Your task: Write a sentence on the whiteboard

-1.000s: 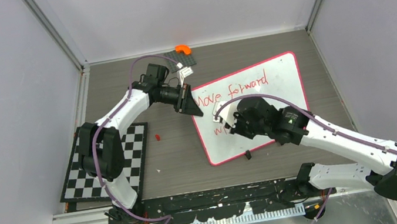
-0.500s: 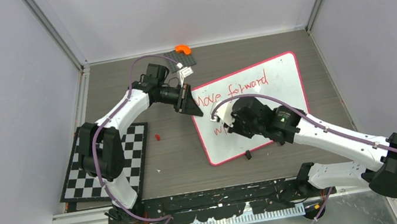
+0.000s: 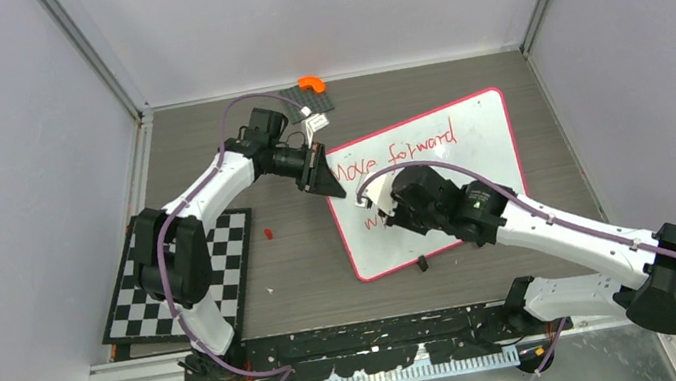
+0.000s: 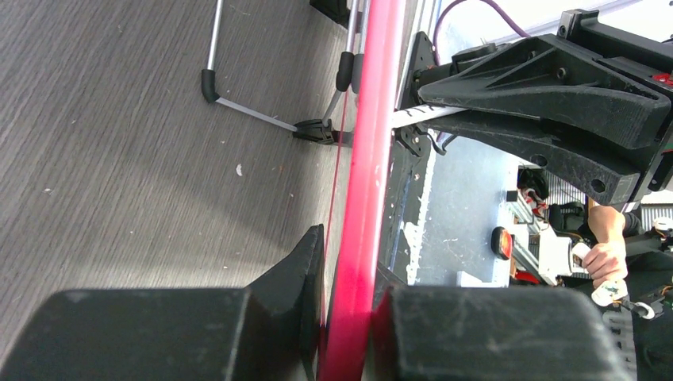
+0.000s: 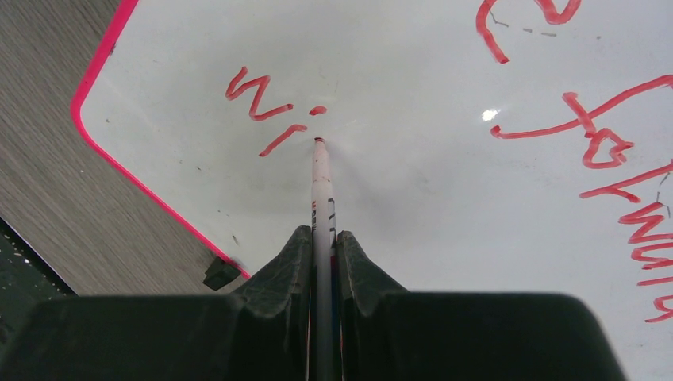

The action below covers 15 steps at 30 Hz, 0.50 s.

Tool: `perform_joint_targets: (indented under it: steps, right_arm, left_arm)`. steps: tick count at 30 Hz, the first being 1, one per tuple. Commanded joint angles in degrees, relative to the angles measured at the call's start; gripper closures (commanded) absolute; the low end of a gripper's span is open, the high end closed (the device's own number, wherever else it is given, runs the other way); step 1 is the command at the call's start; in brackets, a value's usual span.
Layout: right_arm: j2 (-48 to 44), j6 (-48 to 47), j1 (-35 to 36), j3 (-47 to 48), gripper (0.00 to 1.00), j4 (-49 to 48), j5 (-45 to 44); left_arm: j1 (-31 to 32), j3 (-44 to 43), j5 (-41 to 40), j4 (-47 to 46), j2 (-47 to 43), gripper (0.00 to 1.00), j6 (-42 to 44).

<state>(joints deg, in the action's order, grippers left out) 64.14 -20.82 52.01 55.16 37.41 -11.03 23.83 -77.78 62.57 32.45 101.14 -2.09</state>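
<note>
The whiteboard point(image 3: 481, 144) lies tilted on the table, white with a pink-red rim. The sentence point(image 3: 397, 153) reads "Move forward" in red on its upper line. Below it, the letters "wi" point(image 5: 258, 94) show. My right gripper point(image 5: 323, 235) is shut on a white marker point(image 5: 321, 186) whose red tip touches the board just right of those letters. In the top view the right gripper point(image 3: 380, 214) hangs over the board's lower left. My left gripper point(image 4: 349, 274) is shut on the board's pink rim point(image 4: 374, 151), at the board's upper left corner point(image 3: 331, 183).
A checkerboard mat point(image 3: 153, 299) lies at the left under the left arm. A small red cap point(image 3: 267, 232) sits on the table between mat and board. An orange piece point(image 3: 311, 83) and a grey studded plate point(image 3: 321, 102) sit at the back. A black clip point(image 5: 221, 272) sticks out at the board's near edge.
My right arm has shifted a little to the left with the marker over the board's lower left. The left arm and the board have not moved.
</note>
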Motion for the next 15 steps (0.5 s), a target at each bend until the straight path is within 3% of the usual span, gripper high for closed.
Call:
perform_joint_targets:
  steps: [1,10,15]
  right_arm:
    - [-1.13,0.15,-1.14,-1.08,1.00,-1.29,-4.67]
    - [-3.02,0.85,-2.06,-0.21,1.00,0.79,-4.40]
    - [-4.48,0.61,-2.00,1.49,1.00,1.39,0.46]
  left_arm:
    - [0.42,-1.26,-1.26,1.05,0.55,1.00,-0.73]
    - [0.42,-1.55,-1.13,1.02,0.85,1.00,-1.01]
    - [0.42,-1.72,-1.13,0.95,0.99,1.00,-0.99]
